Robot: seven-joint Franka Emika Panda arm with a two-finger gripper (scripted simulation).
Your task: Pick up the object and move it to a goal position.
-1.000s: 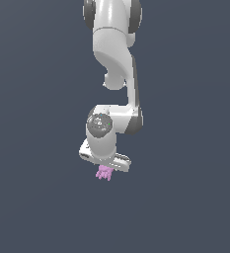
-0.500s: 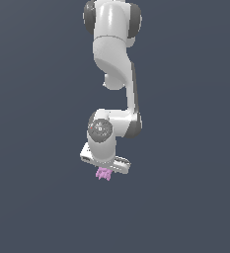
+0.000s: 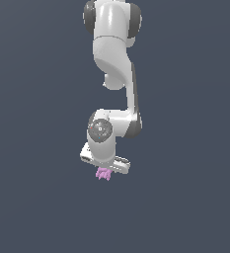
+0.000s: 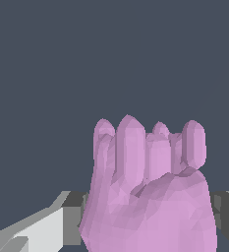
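- Your hand [image 3: 105, 169] is clenched on the toy [image 3: 103, 174]; in the wrist view the toy [image 4: 148, 192] fills the gap, with a finger [image 4: 71, 219] pressed to each side.
- The toy rests on the floor under the hand, at the low end of the arm [image 3: 111, 74], mid-frame in the exterior view. No table shows, only flat grey, so judge it as still resting on that.
- Slip risk: the toy is lumpy with stubby nubs, so contact is likely on bumps, not flats. A quick swing or hard stop could twist it in the grip.
- Drop risk: only a small part of the toy pokes out below the hand in the exterior view, and you can't tell how deep it sits. If the grip is shallow, any easing of the squeeze loses it.
- No goal marker is visible in either view. You could drift past the target or stop short; go by your own target readout.
- The toy blocks the lower middle of the wrist view, so you won't see anything under it. Use the exterior view for clearance.
- Don't let go early; the toy is still on the floor, not yet lifted.
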